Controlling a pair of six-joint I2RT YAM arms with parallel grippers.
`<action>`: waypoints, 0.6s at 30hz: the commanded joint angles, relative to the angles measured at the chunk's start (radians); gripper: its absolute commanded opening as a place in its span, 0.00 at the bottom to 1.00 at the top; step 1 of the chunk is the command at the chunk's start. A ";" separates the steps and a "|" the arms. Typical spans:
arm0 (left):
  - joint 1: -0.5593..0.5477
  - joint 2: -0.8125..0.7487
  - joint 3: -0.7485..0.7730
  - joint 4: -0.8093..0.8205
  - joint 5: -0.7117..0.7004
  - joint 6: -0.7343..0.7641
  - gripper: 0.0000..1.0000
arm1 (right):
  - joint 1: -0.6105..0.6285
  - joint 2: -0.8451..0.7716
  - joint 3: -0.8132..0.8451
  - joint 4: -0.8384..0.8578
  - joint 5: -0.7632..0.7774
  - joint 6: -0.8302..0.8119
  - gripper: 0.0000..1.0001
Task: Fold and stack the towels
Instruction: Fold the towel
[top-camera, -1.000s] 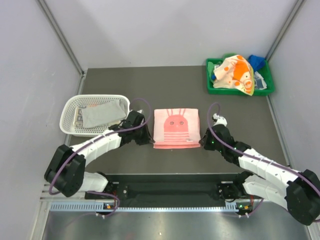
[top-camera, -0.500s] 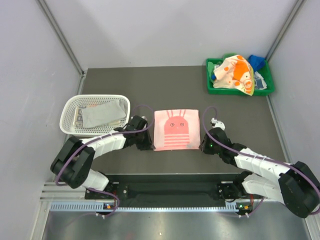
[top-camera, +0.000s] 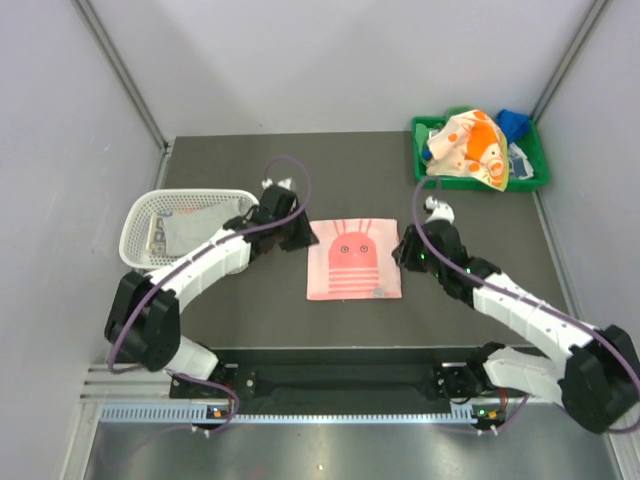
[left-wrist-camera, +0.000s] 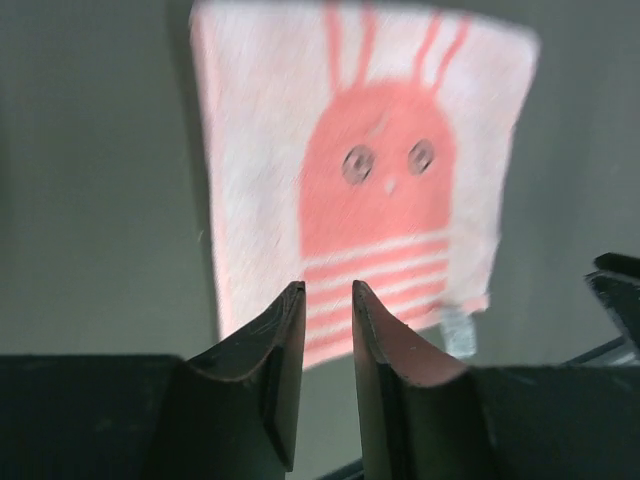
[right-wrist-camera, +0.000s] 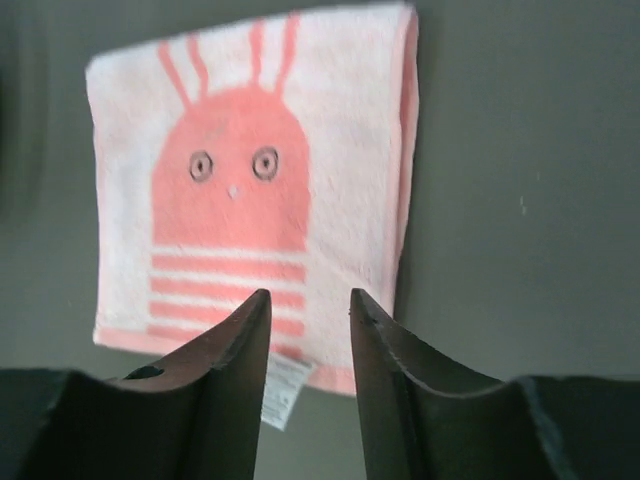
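Note:
The pink towel with a striped rabbit face (top-camera: 353, 258) lies folded flat in the middle of the table. It also shows in the left wrist view (left-wrist-camera: 370, 190) and the right wrist view (right-wrist-camera: 240, 190). My left gripper (top-camera: 300, 238) hovers by its far left corner, and its jaws (left-wrist-camera: 327, 290) stand slightly apart and empty. My right gripper (top-camera: 402, 250) hovers at its right edge, and its jaws (right-wrist-camera: 308, 294) are open and empty. A grey-white towel (top-camera: 195, 228) lies in the basket. An orange-patterned towel (top-camera: 470, 150) and a blue towel (top-camera: 513, 122) lie in the tray.
The white perforated basket (top-camera: 140, 212) stands at the left, close behind my left arm. The green tray (top-camera: 420, 168) stands at the far right corner. Grey walls close in the table on three sides.
Both grippers have moved from the pink towel's near corners up towards its far side. The towel stays flat on the table.

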 joint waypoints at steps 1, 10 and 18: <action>0.034 0.093 0.137 0.080 -0.006 0.053 0.29 | -0.041 0.147 0.147 0.084 -0.045 -0.067 0.36; 0.126 0.472 0.329 0.349 0.353 0.118 0.26 | -0.093 0.624 0.445 0.351 -0.381 -0.103 0.20; 0.153 0.636 0.378 0.413 0.392 0.126 0.26 | -0.141 0.899 0.551 0.501 -0.498 -0.019 0.17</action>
